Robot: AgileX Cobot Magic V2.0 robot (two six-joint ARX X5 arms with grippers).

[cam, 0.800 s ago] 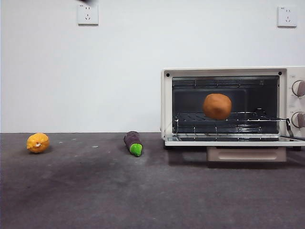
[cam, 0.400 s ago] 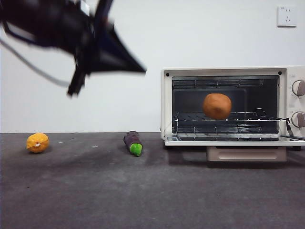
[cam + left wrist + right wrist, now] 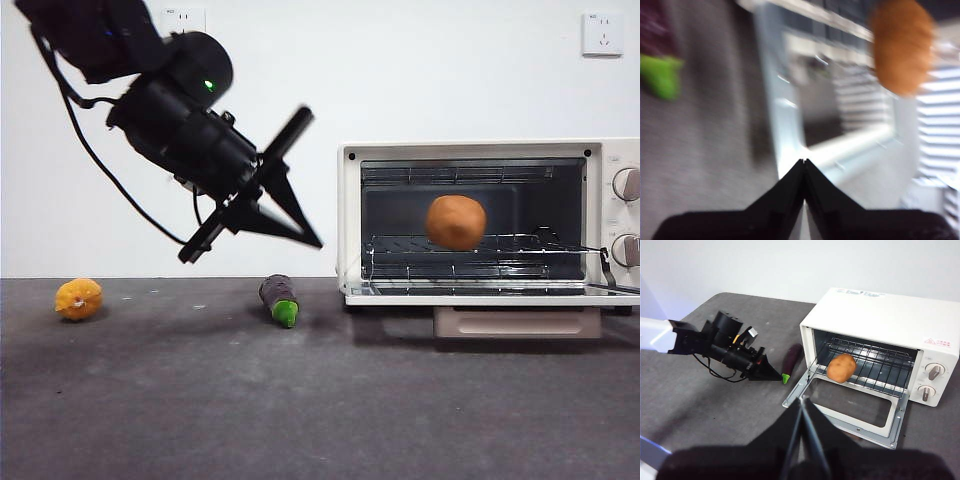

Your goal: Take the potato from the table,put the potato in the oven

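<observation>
Our left pincer (image 3: 262, 205) hangs in the air above the worktop (image 3: 300, 400), clenched with nothing in it (in its own wrist view the two black jaws meet at their tips), and it points toward the open mouth of the oven (image 3: 480, 150). In the front view its fingertips sit at about one o'clock from the eggplant (image 3: 279, 299) and at nine o'clock from the oven, apart from both. Our right pincer (image 3: 801, 405) waits higher up and further back, also clenched and bare, looking down over the whole scene. The potato (image 3: 456, 222) rests on the wire rack (image 3: 520, 245) inside the oven, so we judge the main work done: it is off the worktop and in the chamber. The door (image 3: 850, 407) lies folded down flat, and the task sentence asks nothing about closing it, but the left arm is still coming in, down toward the door's edge, likely to close it. Counting outward: two pincers, one eggplant on the worktop just beside the oven's near corner, one small yellow-orange fruit (image 3: 79, 298) well apart at the eggplant's nine o'clock, one potato, one oven with two round knobs (image 3: 627, 185) on its panel, and two wall sockets (image 3: 602, 34) on the white wall behind.
</observation>
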